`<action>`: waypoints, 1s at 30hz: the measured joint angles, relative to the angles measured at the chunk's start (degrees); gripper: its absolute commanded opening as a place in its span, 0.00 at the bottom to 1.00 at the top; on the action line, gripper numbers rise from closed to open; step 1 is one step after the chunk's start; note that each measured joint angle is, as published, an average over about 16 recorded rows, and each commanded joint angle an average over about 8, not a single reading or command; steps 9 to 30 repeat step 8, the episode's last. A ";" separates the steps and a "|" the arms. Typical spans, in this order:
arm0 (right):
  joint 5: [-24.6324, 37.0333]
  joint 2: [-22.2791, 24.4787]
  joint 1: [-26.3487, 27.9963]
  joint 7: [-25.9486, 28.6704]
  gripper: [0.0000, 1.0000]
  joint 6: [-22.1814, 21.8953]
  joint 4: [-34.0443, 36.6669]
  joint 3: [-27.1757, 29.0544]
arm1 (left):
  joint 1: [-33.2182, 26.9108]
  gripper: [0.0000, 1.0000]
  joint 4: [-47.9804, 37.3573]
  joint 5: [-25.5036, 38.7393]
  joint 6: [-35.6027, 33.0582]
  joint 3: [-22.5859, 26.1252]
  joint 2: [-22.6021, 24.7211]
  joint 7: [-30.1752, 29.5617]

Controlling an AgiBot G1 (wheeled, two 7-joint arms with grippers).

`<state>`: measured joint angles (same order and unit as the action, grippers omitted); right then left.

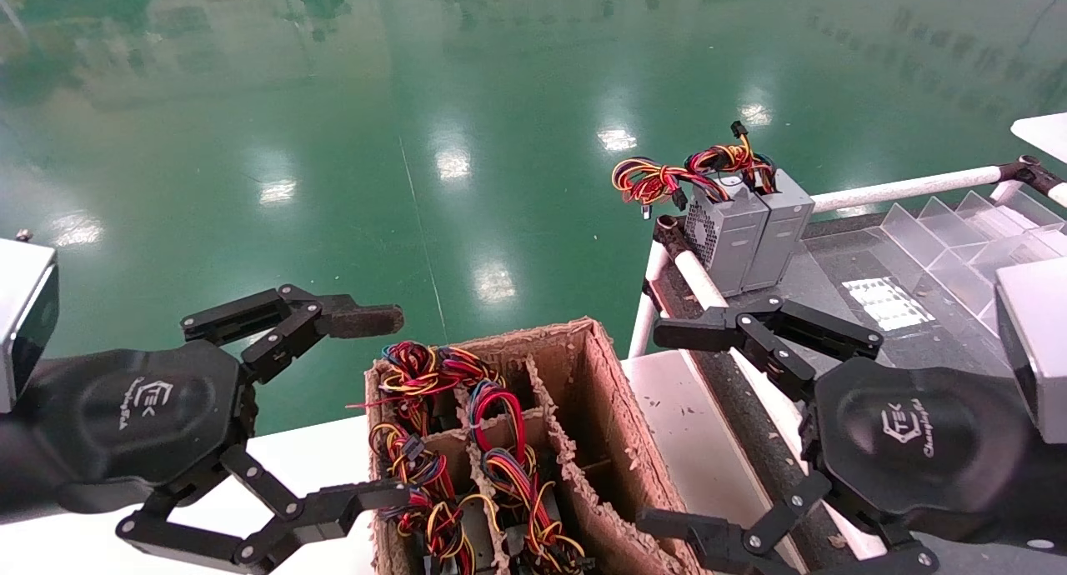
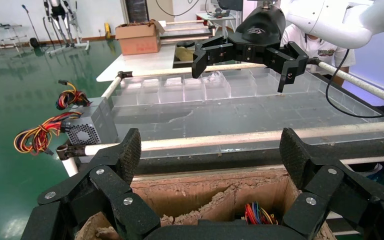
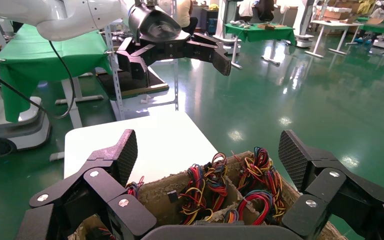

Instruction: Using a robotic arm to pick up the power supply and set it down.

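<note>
Both jaws gape empty in the head view: right gripper [image 1: 677,429] and left gripper [image 1: 385,404] flank the box [image 1: 613,442] of wired units, well short of the power supply [image 1: 779,235] upright on the bench [image 1: 867,329] corner beside a vented twin [image 1: 725,237]. Left wrist view shows that twin [image 2: 91,127] and the box; right wrist view shows box [image 3: 200,192] and wires [image 3: 230,182].

White table [image 1: 317,458] carries a divided cardboard box [image 1: 600,408] of wire bundles. Beside it, a dark tray bench [image 1: 842,250] with white rails holds two upright grey power supplies [image 1: 750,233] and clear dividers [image 1: 959,233].
</note>
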<state>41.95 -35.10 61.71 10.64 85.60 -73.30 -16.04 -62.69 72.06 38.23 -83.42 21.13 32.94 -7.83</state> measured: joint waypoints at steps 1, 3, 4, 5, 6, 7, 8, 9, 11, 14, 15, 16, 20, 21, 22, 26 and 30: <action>0.00 0.00 0.00 0.00 1.00 0.00 0.00 0.00 | 0.00 1.00 0.00 0.00 0.00 0.00 0.00 0.00; 0.00 0.00 0.00 0.00 1.00 0.00 0.00 0.00 | 0.00 1.00 0.00 0.00 0.00 0.00 0.00 0.00; 0.00 0.00 0.00 0.00 1.00 0.00 0.00 0.00 | 0.00 1.00 0.00 0.00 0.00 0.00 0.00 0.00; 0.00 0.00 0.00 0.00 1.00 0.00 0.00 0.00 | 0.00 1.00 0.00 0.00 0.00 0.00 0.00 0.00; 0.00 0.00 0.00 0.00 1.00 0.00 0.00 0.00 | 0.00 1.00 0.00 0.00 0.00 0.00 0.00 0.00; 0.00 0.00 0.00 0.00 1.00 0.00 0.00 0.00 | 0.00 1.00 0.00 0.00 0.00 0.00 0.00 0.00; 0.00 0.00 0.00 0.00 1.00 0.00 0.00 0.00 | 0.00 1.00 0.00 0.00 0.00 0.00 0.00 0.00; 0.00 0.00 0.00 0.00 1.00 0.00 0.00 0.00 | 0.00 1.00 0.00 0.00 0.00 0.00 0.00 0.00; 0.00 0.00 0.00 0.00 1.00 0.00 0.00 0.00 | 0.00 1.00 0.00 0.00 0.00 0.00 0.00 0.00; 0.00 0.00 0.00 0.00 1.00 0.00 0.00 0.00 | 0.00 1.00 0.00 0.00 0.00 0.00 0.00 0.00; 0.00 0.00 0.00 0.00 1.00 0.00 0.00 0.00 | 0.00 1.00 0.00 0.00 0.00 0.00 0.00 0.00; 0.00 0.00 0.00 0.00 1.00 0.00 0.00 0.00 | 0.00 1.00 0.00 0.00 0.00 0.00 0.00 0.00; 0.00 0.00 0.00 0.00 1.00 0.00 0.00 0.00 | 0.00 1.00 0.00 0.00 0.00 0.00 0.00 0.00; 0.00 0.00 0.00 0.00 1.00 0.00 0.00 0.00 | 0.00 1.00 0.00 0.00 0.00 0.00 0.00 0.00; 0.00 0.00 0.00 0.00 1.00 0.00 0.00 0.00 | 0.00 1.00 0.00 0.00 0.00 0.00 0.00 0.00; 0.00 0.00 0.00 0.00 1.00 0.00 0.00 0.00 | 0.00 1.00 0.00 0.00 0.00 0.00 0.00 0.00; 0.00 0.00 0.00 0.00 1.00 0.00 0.00 0.00 | 0.00 1.00 0.00 0.00 0.00 0.00 0.00 0.00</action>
